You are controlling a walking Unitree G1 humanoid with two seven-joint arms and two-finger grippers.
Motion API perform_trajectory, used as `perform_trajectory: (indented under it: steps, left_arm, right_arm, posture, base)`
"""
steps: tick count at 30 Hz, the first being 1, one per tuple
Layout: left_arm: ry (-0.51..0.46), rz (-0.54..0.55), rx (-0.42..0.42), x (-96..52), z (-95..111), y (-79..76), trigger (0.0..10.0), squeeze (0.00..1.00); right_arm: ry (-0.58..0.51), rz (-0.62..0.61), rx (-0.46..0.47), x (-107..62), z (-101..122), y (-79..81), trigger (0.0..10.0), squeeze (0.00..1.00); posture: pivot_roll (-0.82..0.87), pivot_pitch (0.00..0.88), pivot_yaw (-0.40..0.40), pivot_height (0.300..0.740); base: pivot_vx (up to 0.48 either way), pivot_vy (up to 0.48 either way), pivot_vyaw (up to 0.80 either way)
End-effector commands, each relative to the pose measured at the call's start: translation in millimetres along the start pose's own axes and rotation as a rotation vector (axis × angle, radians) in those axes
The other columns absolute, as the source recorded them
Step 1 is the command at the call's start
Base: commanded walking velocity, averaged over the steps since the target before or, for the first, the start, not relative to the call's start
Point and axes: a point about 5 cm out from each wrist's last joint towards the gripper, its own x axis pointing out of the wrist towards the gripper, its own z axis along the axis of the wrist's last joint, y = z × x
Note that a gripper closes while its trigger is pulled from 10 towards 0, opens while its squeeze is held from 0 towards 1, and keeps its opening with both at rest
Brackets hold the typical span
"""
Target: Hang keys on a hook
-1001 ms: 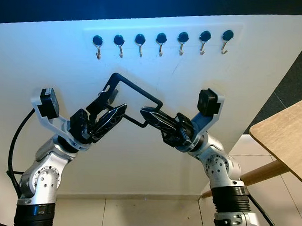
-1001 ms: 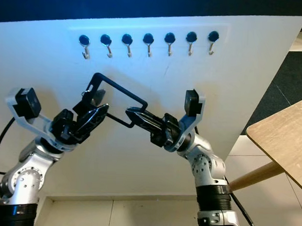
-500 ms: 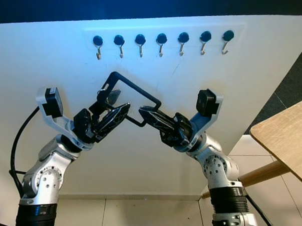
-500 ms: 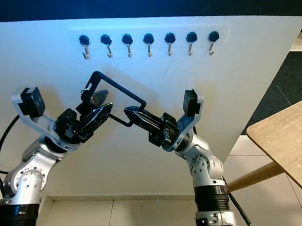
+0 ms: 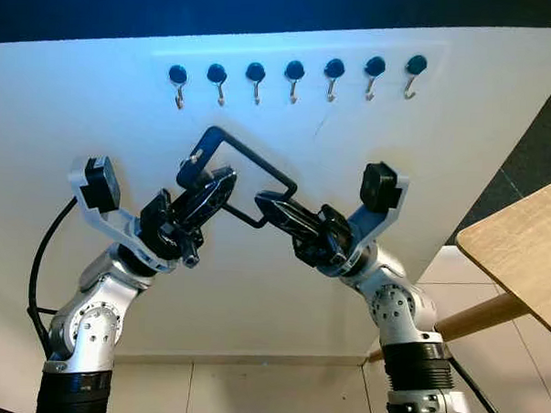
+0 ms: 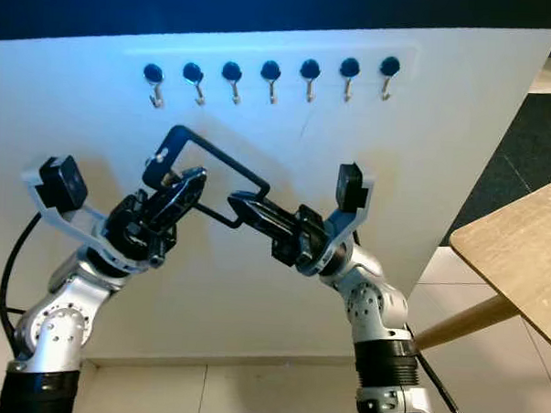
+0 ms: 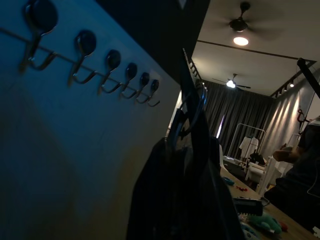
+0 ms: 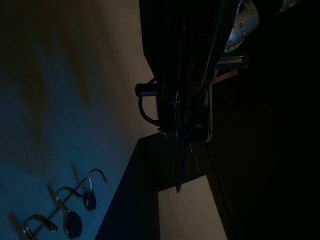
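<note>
Left eye view shows both arms raised before a white wall (image 5: 462,132) bearing a row of seven hooks (image 5: 294,76), with the left gripper (image 5: 206,187) and the right gripper (image 5: 274,206) meeting just below that row. Between them they hold a black rectangular loop (image 5: 250,164) with the keys (image 5: 197,157) at its left corner, below the hooks and touching none; the left jaws are together on the loop's left end and the right jaws are clamped on its lower right end. Off to the right, a wooden table (image 5: 520,254) edge shows.
</note>
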Motion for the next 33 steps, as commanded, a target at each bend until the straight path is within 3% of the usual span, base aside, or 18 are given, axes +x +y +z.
perform_trajectory:
  steps: [1,7,13,14,16,17,21,22,23,24,26,27,29,33]
  left_arm:
    - [-0.004,0.017,0.029,-0.6,7,0.9,0.0,0.0]
    - [-0.005,0.016,0.032,0.4,7,0.9,0.3,0.0]
    - [-0.005,0.012,0.036,1.3,8,1.0,1.5,0.0]
    - [-0.005,0.011,0.037,1.5,8,0.9,2.6,0.0]
    - [-0.004,0.01,0.037,1.7,8,0.8,2.6,0.0]
    - [-0.005,0.01,0.037,2.1,8,0.8,3.6,0.0]
    - [-0.006,0.008,0.039,2.8,8,0.6,3.9,0.0]
    - [-0.006,0.007,0.045,3.2,9,0.8,5.0,0.0]
    - [-0.003,0.003,0.061,2.0,14,0.8,7.1,0.0]
    - [-0.003,0.003,0.061,2.0,14,0.8,7.1,0.0]
    - [0.018,0.002,0.089,-1.6,20,1.6,8.4,0.0]
    - [0.018,0.002,0.089,-1.6,20,1.6,8.4,0.0]
    - [0.065,0.011,0.139,-8.4,28,4.6,9.4,0.0]
    - [0.129,0.025,0.188,-14.4,36,8.8,10.0,0.0]
  right_arm:
    - [0.004,0.009,-0.003,1.7,-2,2.0,10.0,0.0]
    - [0.005,0.002,-0.008,2.5,-3,1.4,10.0,0.0]
    - [0.008,-0.032,-0.026,3.5,-4,-0.8,10.0,0.0]
    - [0.004,-0.047,-0.013,3.4,-4,-2.5,10.0,0.0]
    - [0.001,-0.057,-0.002,3.3,-4,-3.6,10.0,0.0]
    - [-0.007,-0.06,0.003,3.0,-3,-4.0,10.0,1.0]
    - [-0.028,-0.061,0.008,1.5,-1,-4.3,10.0,1.0]
    - [-0.036,-0.065,0.01,-0.8,0,-4.8,10.0,1.0]
    - [-0.04,-0.087,0.01,-11.4,2,-5.8,10.0,1.0]
    - [-0.04,-0.087,0.01,-11.4,2,-5.8,10.0,1.0]
    - [-0.029,-0.113,0.005,-24.2,5,-6.4,10.0,1.0]
    - [-0.029,-0.113,0.005,-24.2,5,-6.4,10.0,1.0]
    - [-0.008,-0.144,-0.002,-37.6,7,-6.8,10.0,1.0]
    - [0.017,-0.178,-0.012,-48.1,9,-8.0,10.0,1.0]
  posture:
    - [-0.05,0.075,0.067,0.74]
    - [-0.05,0.075,0.067,0.74]
    - [-0.05,0.075,0.067,0.74]
    - [-0.05,0.075,0.067,0.74]
    - [-0.05,0.075,0.067,0.74]
    - [-0.05,0.075,0.067,0.74]
    - [-0.05,0.075,0.067,0.74]
    - [-0.05,0.075,0.067,0.74]
    - [-0.05,0.073,0.066,0.74]
    - [-0.05,0.073,0.066,0.74]
    - [-0.05,0.073,0.066,0.74]
    - [-0.05,0.073,0.066,0.74]
    - [-0.05,0.073,0.063,0.74]
    - [-0.05,0.071,0.061,0.74]
  base:
    - [0.0,0.0,0.0]
    - [0.0,0.0,0.0]
    - [0.0,0.0,0.0]
    - [0.0,0.0,0.0]
    - [0.0,0.0,0.0]
    - [0.0,0.0,0.0]
    - [0.0,0.0,0.0]
    - [0.0,0.0,0.0]
    - [0.0,0.0,0.0]
    - [0.0,0.0,0.0]
    - [0.0,0.0,0.0]
    - [0.0,0.0,0.0]
    - [0.0,0.0,0.0]
    - [0.0,0.0,0.0]
